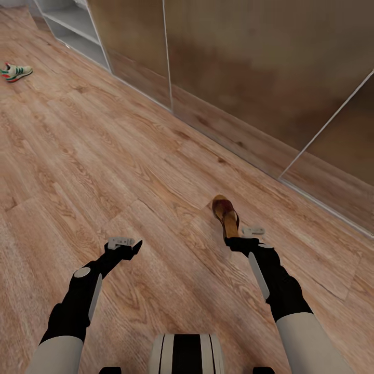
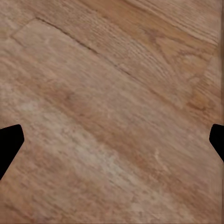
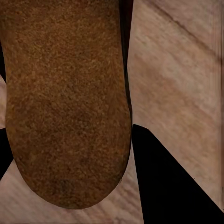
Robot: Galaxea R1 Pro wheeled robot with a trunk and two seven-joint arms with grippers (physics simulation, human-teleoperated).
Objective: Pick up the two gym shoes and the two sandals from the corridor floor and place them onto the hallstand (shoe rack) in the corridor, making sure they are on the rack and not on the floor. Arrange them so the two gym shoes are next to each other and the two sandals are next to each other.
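One sandal [image 1: 225, 212], dark brown with a tan footbed, is held in my right gripper above the corridor floor [image 1: 130, 171], just ahead of my right arm. My right gripper [image 1: 240, 240] is at its near end. In the right wrist view the tan footbed of the sandal [image 3: 65, 93] sits between the black fingers [image 3: 168, 186], and the gripper [image 3: 70, 154] is shut on it. One gym shoe [image 1: 15, 71], white with green and red, lies far off at the left. My left gripper [image 1: 124, 244] hovers open over bare planks, its gripper [image 2: 112, 144] with nothing between the tips. A corner of the pale grey hallstand [image 1: 72, 26] shows far left.
Tall brown wall panels [image 1: 249, 72] with thin pale frames run diagonally along the right side, close to the sandal. Open wood floor stretches to the left and ahead toward the gym shoe. My own base [image 1: 187, 353] shows between the arms.
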